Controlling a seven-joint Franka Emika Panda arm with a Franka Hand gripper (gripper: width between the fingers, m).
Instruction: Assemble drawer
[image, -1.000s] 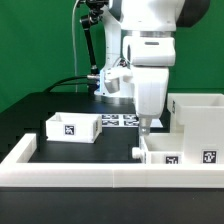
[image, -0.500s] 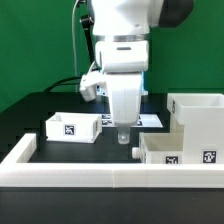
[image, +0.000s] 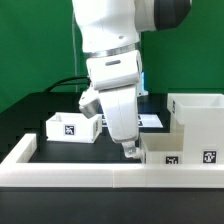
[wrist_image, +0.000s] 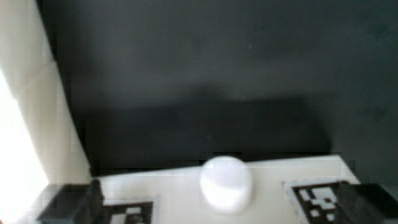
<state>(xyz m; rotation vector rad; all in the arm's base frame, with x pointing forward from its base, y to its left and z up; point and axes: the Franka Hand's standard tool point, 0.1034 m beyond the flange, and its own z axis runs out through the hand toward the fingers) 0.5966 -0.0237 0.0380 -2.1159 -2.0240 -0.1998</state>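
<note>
The drawer's tall shell is standing at the near corner of the desk, on the exterior view's right. Its open top is facing up, and from this angle its inside is showing only white wall. One small tray is sitting against the shell's side along the desk's near edge, just behind the long white border wall, with a black-and-white tag on its front. The other tray is sitting well apart, toward the desk's edge on the exterior view's left. Its tag is facing the camera, and its own front wall is hiding most of its hollow.

The tool is hanging tilted over the middle of the desk's near edge. Its tip is low and just beside the outer corner of the tray by the shell (whether it is touching that corner cannot be told). The fingers are appearing as one pale tip, so how far they are parted cannot be told, and nothing is showing in their hold. The wrist view is blurring badly: a rounded white shape is showing against a white surface between two dark tags, too smeared to name.

The desk is lying black and matte. The marker board is lying behind the arm toward the far edge, and a green backdrop is filling the room behind.
</note>
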